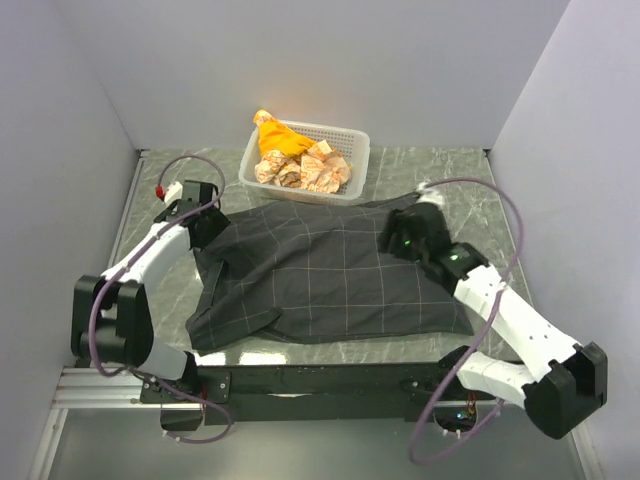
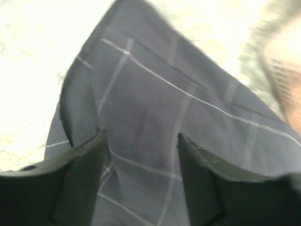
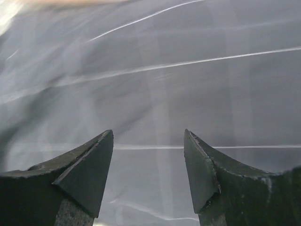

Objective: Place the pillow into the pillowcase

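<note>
The dark charcoal pillowcase (image 1: 325,275) with thin light grid lines lies spread flat across the table. No pillow shows in any view; it is hidden or out of view. My left gripper (image 1: 205,222) is open over the case's far-left corner; in the left wrist view the checked fabric (image 2: 155,103) lies between and beyond the spread fingers (image 2: 141,139). My right gripper (image 1: 405,235) is open over the case's right part, in from the far-right corner; the right wrist view shows the fabric (image 3: 155,80) filling the frame past the gripper (image 3: 148,134).
A white plastic basket (image 1: 355,160) at the back centre holds crumpled patterned cloths and an orange-yellow one (image 1: 280,140). Grey walls enclose the marbled table (image 1: 470,180) on three sides. The case's front-left corner is folded and rumpled.
</note>
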You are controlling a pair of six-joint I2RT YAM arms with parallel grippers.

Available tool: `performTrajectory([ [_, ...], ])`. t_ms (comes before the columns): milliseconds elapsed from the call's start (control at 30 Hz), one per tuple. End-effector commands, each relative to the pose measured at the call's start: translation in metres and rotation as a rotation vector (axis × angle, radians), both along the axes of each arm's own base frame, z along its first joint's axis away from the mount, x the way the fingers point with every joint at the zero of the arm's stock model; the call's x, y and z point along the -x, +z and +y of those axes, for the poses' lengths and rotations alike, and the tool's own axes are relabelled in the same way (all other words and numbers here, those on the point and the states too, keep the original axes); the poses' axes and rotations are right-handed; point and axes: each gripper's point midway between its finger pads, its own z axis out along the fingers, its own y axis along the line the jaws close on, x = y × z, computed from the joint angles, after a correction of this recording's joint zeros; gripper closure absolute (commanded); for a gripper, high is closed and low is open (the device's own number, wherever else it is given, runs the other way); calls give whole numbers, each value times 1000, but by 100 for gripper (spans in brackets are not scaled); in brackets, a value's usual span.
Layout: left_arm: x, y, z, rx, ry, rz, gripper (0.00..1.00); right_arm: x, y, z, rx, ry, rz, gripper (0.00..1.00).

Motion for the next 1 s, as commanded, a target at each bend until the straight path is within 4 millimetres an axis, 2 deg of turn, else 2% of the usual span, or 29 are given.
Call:
performTrajectory([
  [0, -11, -15, 19, -16, 146, 19, 31, 23, 0, 68, -67, 154, -51, 32],
  [33, -13, -22, 21, -14, 151, 29, 29, 32, 0, 83, -71, 197, -57, 31],
  [67, -17, -24, 27, -13, 165, 27, 24, 47, 2, 105, -80, 272, -69, 31],
  [100, -19, -27, 33, -27, 185, 41, 23, 55, 1, 117, -77, 311, -73, 31],
  [133, -21, -39, 35, -35, 185, 75, 23, 63, 2, 128, -79, 349, -79, 31],
  [167, -26, -40, 38, -39, 185, 76, 23, 69, 3, 139, -88, 382, -92, 31],
  [200, -29, -44, 42, -40, 193, 85, 23, 89, 4, 160, -91, 471, -100, 31],
  [233, -32, -53, 43, -36, 190, 103, 23, 96, 4, 169, -95, 506, -109, 31],
  [267, -41, -54, 44, -32, 173, 81, 25, 104, 9, 184, -117, 549, -133, 31],
  [300, -44, -57, 43, -25, 165, 86, 26, 119, 6, 200, -106, 625, -141, 31],
  [333, -46, -67, 41, -19, 157, 106, 28, 130, 3, 213, -112, 687, -137, 31],
  [367, -55, -66, 42, -17, 144, 95, 36, 134, 8, 226, -118, 723, -153, 31],
  [400, -61, -66, 41, -9, 133, 86, 42, 139, -5, 241, -72, 777, -151, 31],
  [433, -64, -73, 42, -4, 137, 101, 54, 150, -10, 253, -50, 826, -154, 31],
  [467, -71, -69, 46, 1, 137, 89, 82, 151, -4, 267, -40, 844, -171, 31],
  [500, -77, -66, 49, 7, 134, 80, 90, 153, -27, 278, 28, 884, -146, 31],
  [533, -84, -61, 53, 3, 142, 71, 99, 157, -33, 287, 48, 912, -145, 31],
  [567, -87, -58, 62, -6, 147, 69, 99, 157, -27, 303, 35, 929, -164, 30],
  [600, -91, -54, 70, -7, 156, 62, 99, 156, -49, 312, 79, 953, -137, 29],
  [633, -99, -46, 75, -6, 157, 50, 99, 156, -56, 319, 89, 964, -132, 28],
  [667, -102, -42, 82, -3, 154, 47, 99, 153, -49, 334, 72, 968, -155, 28],
  [700, -107, -39, 85, 4, 149, 39, 99, 151, -71, 341, 117, 984, -132, 28],
  [767, -119, -31, 90, 13, 130, 22, 99, 145, -70, 359, 124, 974, -146, 27],
  [800, -122, -29, 91, 14, 125, 18, 99, 144, -87, 363, 166, 980, -135, 28],
  [867, -131, -26, 96, 12, 124, 11, 99, 142, -100, 371, 186, 980, -127, 27],
  [967, -140, -25, 100, 26, 124, 4, 99, 135, -111, 366, 223, 933, -121, 26],
])
